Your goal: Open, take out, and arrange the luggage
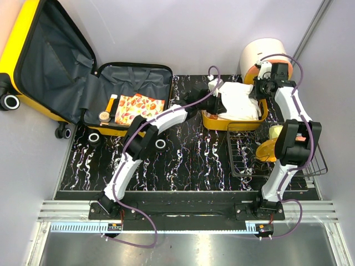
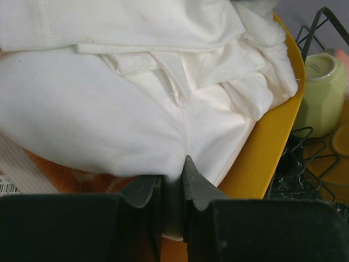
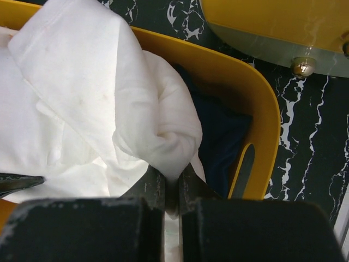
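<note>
Across your black marbled table [image 1: 188, 166], the luggage [image 1: 138, 77] sits open at the far left, its lid [image 1: 52, 61] leaning back on the wall [image 1: 166, 33].

Your left wrist view shows the left tool [image 2: 173, 180] clenched on the white cloth [image 2: 109, 120] in the yellow basket [image 2: 267, 147].

In your right wrist view, the right tool [image 3: 172, 180] pinches another fold, likely so that you can settle the cloth evenly.

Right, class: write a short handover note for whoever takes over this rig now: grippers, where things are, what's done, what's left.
Left gripper: shut on the white cloth.
Right gripper: shut on that cloth too.
Suitcase: open, lid up, at the table's left; the cloth lies in the yellow basket.
Done: suitcase opened.
Left: patterned packet and bottle lie inside the suitcase; take them out, arrange everything.
</note>
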You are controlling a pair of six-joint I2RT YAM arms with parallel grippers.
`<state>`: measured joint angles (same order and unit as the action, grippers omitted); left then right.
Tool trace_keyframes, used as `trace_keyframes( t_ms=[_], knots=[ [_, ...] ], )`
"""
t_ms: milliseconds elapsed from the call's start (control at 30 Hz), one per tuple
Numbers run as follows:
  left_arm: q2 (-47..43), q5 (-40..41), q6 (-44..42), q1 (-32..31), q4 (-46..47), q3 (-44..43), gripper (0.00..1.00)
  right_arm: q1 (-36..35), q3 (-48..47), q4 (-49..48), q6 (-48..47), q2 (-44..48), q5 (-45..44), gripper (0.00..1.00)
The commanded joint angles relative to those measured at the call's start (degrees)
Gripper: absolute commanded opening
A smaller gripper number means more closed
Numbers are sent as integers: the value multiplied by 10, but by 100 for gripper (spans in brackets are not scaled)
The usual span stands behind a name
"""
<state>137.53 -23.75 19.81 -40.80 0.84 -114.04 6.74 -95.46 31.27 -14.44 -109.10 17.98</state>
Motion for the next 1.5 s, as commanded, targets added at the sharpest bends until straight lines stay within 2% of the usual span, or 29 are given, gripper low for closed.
trace_keyframes(
  t_ms=[0, 33, 67, 167, 200, 267, 300, 333, 367, 433, 467, 567, 700, 833, 1000, 1200, 1467],
  knots=[
    [-15, -22, 3, -10, 20, -29, 1, 18, -22, -24, -57, -4, -22, 0],
    [-17, -24, 1, -10, 9, -29, 3, 21, -21, -19, -65, -7, -26, 0],
    [-20, -26, -3, -10, 2, -30, 14, 27, -20, -13, -86, -14, -36, 0],
    [-41, -37, -20, -10, -24, -29, 29, 35, -18, -10, -114, -25, -40, 0],
    [-48, -35, -29, -10, -32, -28, 40, 37, -21, -7, -129, -30, -37, 0],
    [-74, -33, -35, -3, -51, -25, 53, 36, -29, -2, -139, -47, -31, 0],
    [-84, -33, -33, 0, -58, -19, 65, 36, -43, 10, -146, -54, -30, 0],
    [-95, -36, -31, 10, -66, -15, 70, 37, -52, 17, -145, -62, -30, 0],
    [-117, -39, -31, 15, -73, -12, 74, 36, -61, 25, -143, -74, -31, 9],
    [-154, -60, -35, 36, -98, -2, 80, 37, -83, 43, -133, -78, -28, 22],
    [-168, -80, -40, 45, -109, 7, 80, 37, -88, 50, -123, -70, -20, 38],
    [-226, -127, -67, 91, -151, 35, 81, 37, -103, 58, -103, -48, -5, 62],
    [-303, -145, -112, 161, -210, 100, 81, 37, -147, 76, -96, -30, 5, 72],
    [-371, -151, -137, 246, -237, 172, 81, 35, -162, 90, -102, -21, 102, 70],
    [-389, -158, -158, 297, -279, 200, 79, 3, -211, 156, -127, -68, 160, 63],
    [-413, -159, -148, 322, -277, 234, 78, -45, -199, 141, -137, -105, 120, 64],
    [-423, -162, -148, 325, -283, 237, 78, -64, -163, 99, -157, -120, 37, 64]
  ],
)
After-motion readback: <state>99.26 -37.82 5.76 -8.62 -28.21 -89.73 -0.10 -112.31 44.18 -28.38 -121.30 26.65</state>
